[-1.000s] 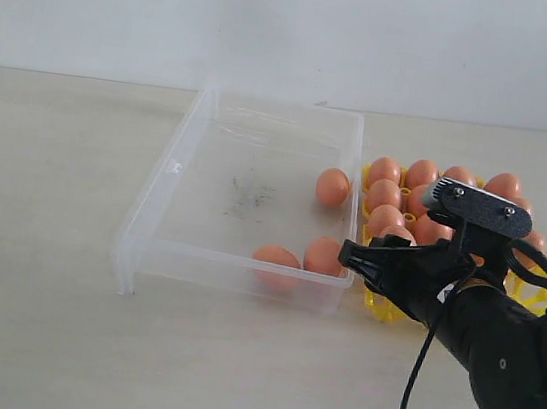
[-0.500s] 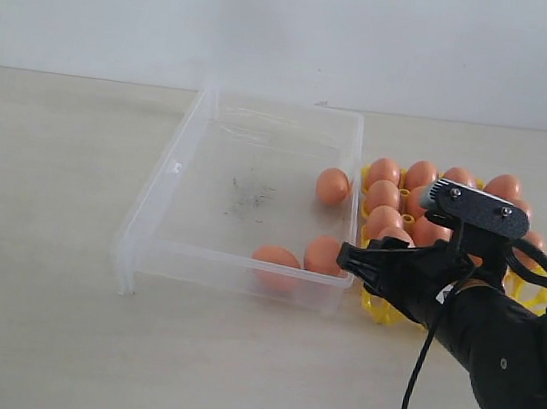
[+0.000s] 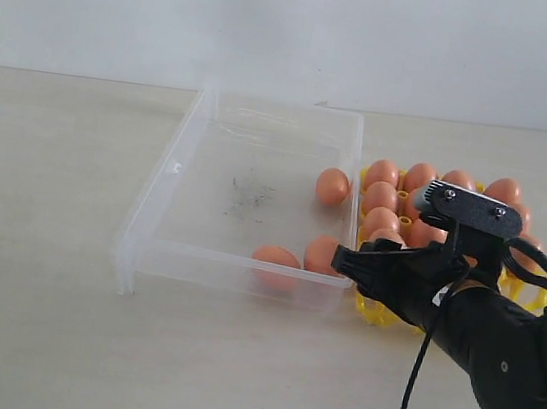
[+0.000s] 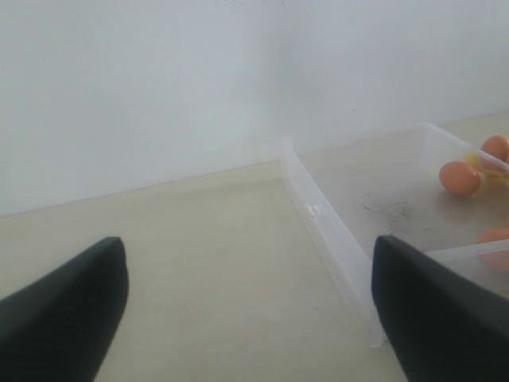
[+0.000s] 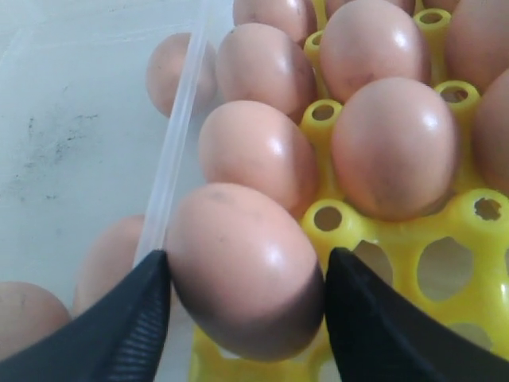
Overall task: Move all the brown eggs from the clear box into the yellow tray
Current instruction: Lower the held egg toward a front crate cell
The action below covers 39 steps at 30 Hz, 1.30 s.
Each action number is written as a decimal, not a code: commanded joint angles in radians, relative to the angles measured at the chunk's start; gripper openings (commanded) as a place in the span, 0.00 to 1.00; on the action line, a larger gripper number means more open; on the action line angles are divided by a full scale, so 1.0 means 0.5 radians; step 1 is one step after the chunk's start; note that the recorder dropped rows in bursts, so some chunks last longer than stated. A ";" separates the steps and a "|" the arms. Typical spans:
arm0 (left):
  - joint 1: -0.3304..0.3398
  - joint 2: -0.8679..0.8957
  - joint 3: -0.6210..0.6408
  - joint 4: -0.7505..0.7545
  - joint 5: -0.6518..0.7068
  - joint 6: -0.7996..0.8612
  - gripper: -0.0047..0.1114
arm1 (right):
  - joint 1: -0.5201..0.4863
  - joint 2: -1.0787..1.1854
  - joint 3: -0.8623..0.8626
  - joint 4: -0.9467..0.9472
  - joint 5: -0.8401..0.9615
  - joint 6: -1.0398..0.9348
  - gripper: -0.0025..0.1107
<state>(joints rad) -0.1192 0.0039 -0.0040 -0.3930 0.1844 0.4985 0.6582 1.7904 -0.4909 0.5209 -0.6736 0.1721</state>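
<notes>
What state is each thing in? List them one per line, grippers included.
Left gripper: open, empty.
Right gripper: shut on the held egg, at a corner cup of the tray.
Clear box: lidless, three loose eggs inside.
Yellow tray: beside the box, seated eggs in most visible cups.
</notes>
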 commanded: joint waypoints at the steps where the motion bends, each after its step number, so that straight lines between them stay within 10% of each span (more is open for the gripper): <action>1: -0.012 -0.008 0.008 -0.013 -0.014 -0.016 0.71 | -0.003 0.000 0.004 -0.125 0.106 0.132 0.46; 15: -0.012 -0.008 0.008 -0.013 -0.014 -0.016 0.71 | -0.003 0.000 0.004 -0.154 0.100 0.200 0.44; 20: -0.012 -0.008 0.008 -0.013 -0.014 -0.016 0.71 | -0.003 0.000 0.004 -0.147 0.091 0.200 0.02; 39: -0.012 -0.008 0.008 -0.013 -0.014 -0.016 0.71 | 0.183 -0.051 0.191 0.030 -0.447 0.595 0.02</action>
<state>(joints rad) -0.1192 0.0039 -0.0040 -0.3930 0.1844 0.4985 0.7441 1.7720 -0.4280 0.4785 -0.8492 0.4676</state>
